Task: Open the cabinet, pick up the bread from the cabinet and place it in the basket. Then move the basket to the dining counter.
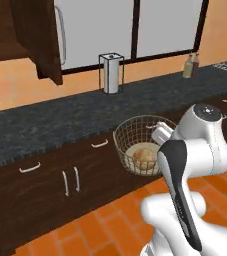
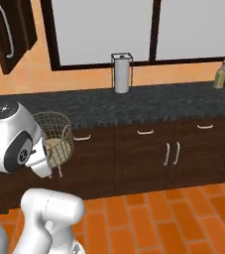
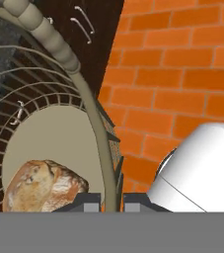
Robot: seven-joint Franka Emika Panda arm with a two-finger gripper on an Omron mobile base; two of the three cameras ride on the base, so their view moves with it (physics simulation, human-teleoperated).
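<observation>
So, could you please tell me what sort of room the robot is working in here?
It looks like a simulated home kitchen: a black marbled counter runs over dark wood cabinets, a paper towel holder stands on it under a window, and two bottles sit at the far end.

The basket is thin tan wire mesh with a smooth, matt beige base, and the bread in it has a rough, floury brown crust. The counter is speckled black stone above dark wood-grain drawers with silver metal handles. The floor is matt orange brick tile.
</observation>
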